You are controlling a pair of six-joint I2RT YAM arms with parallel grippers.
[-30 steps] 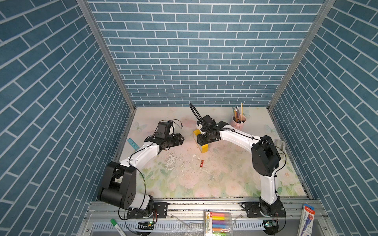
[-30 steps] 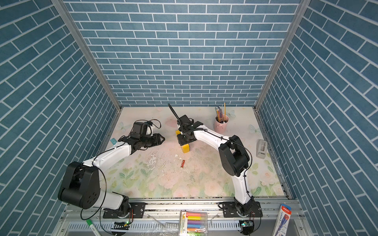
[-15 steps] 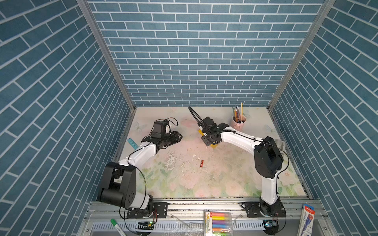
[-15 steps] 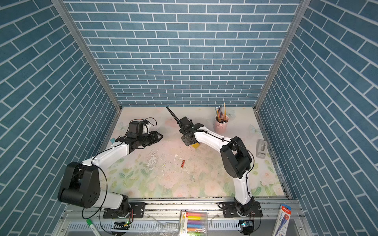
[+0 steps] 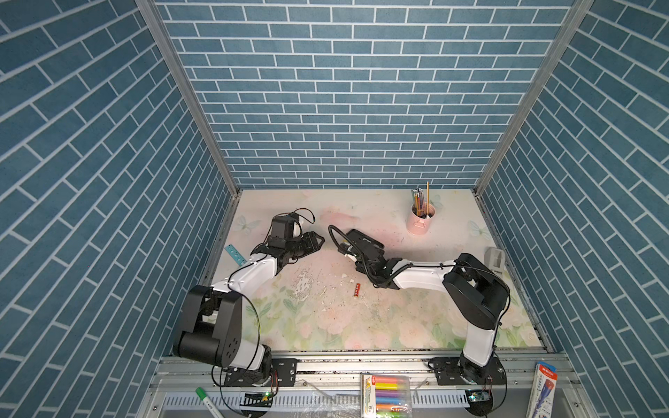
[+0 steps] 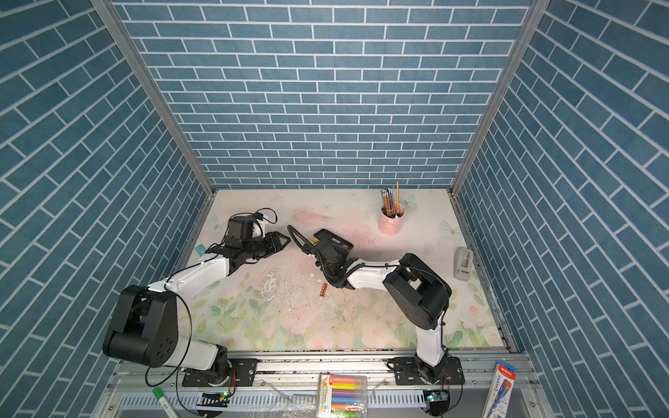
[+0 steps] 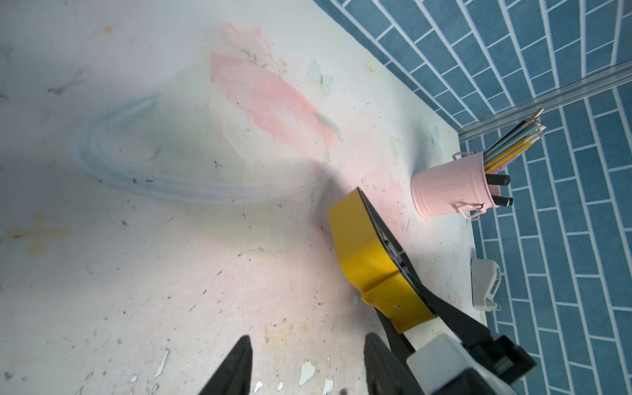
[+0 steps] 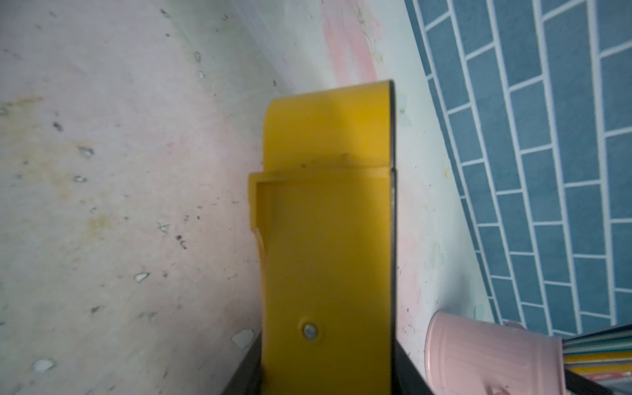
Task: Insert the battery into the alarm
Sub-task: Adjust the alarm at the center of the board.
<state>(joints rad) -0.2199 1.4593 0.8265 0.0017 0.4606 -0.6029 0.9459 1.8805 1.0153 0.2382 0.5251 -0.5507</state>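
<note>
1. The alarm [image 7: 369,260] is clasped by the right tool [image 8: 326,376]; the left tool [image 7: 304,369] is spread, empty.
2. The battery [image 5: 357,290] is laid on the floral counter [image 5: 325,325], beside the right arm [image 5: 420,278].
3. A pink pencil cup [image 5: 420,222] is stood near blue-brick walls [image 5: 344,108].

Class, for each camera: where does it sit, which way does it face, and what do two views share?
Both top views: high above the front edge, looking down on the table; left arm, right arm, battery show.
Left wrist: on the left arm, facing across the table; its open left pincer shows.
Right wrist: on the right arm, looking along the clock gripped by the right pincer.
Shared: both wrist views show clock and pink cup.
</note>
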